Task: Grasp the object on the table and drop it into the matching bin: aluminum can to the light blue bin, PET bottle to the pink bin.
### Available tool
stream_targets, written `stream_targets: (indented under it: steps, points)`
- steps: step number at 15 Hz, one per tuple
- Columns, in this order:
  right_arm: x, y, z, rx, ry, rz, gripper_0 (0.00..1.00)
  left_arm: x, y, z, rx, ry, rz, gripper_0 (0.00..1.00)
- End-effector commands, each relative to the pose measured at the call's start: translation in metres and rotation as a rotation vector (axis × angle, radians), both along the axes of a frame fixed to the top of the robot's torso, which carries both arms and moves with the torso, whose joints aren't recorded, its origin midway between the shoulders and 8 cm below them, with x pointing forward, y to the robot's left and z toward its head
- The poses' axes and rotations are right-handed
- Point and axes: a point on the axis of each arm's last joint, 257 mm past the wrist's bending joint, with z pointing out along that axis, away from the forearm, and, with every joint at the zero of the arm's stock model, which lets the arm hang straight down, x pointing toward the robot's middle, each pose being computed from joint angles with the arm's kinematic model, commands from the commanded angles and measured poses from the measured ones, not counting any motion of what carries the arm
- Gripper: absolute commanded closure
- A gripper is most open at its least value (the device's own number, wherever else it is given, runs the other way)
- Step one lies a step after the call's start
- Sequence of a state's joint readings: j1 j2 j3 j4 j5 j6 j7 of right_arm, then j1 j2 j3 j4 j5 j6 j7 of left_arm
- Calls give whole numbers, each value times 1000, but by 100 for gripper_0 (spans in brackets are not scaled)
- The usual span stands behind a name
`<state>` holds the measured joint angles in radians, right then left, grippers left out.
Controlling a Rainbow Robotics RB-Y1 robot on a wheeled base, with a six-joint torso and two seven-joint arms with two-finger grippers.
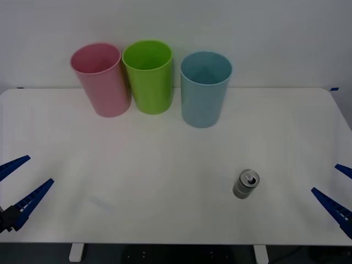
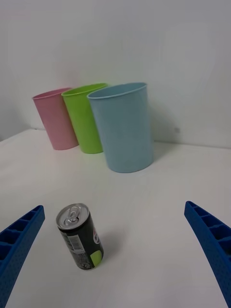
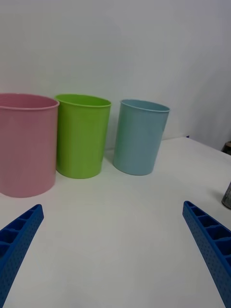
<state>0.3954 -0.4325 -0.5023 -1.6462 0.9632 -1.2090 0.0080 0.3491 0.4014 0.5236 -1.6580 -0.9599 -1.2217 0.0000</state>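
Note:
The aluminum can (image 1: 246, 183) stands upright on the white table (image 1: 137, 181), front right of centre; the right wrist view shows its shiny pull-tab top and dark label (image 2: 80, 236). My right gripper (image 1: 340, 190) is open at the table's right edge, level with the can and well apart from it. The light blue bin (image 1: 205, 89) stands at the back behind the can, also seen in the right wrist view (image 2: 124, 127). The pink bin (image 1: 101, 80) is at the far left of the row. My left gripper (image 1: 19, 187) waits open at the table's left edge.
A lime green bin (image 1: 148, 77) stands between the pink and light blue bins, close against the pink one. A plain white wall rises behind the row. The can's edge (image 3: 227, 197) shows in the left wrist view, beside the light blue bin (image 3: 141, 137).

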Motion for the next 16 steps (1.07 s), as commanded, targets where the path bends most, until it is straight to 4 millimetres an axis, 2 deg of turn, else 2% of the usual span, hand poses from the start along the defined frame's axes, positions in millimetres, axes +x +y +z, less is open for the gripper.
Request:
stream_targets:
  steps: [1, 5, 7, 12, 16]
  points:
    - [-7, 3, -10, -14, 27, 13, 0, 0, 0, 0, 0, 0, 0, 0]
    - [-16, 11, -26, -28, 52, 31, 0, 0, 0, 0, 0, 0, 0, 0]
    - [-16, 9, -38, -75, 27, 25, 0, 0, 0, 0, 0, 0, 0, 0]
    - [-8, 18, -66, -143, -12, 42, 0, 0, 0, 0, 0, 0, 0, 0]
    - [3, 30, -83, -122, 2, 64, 0, 0, 0, 0, 0, 0, 0, 0]
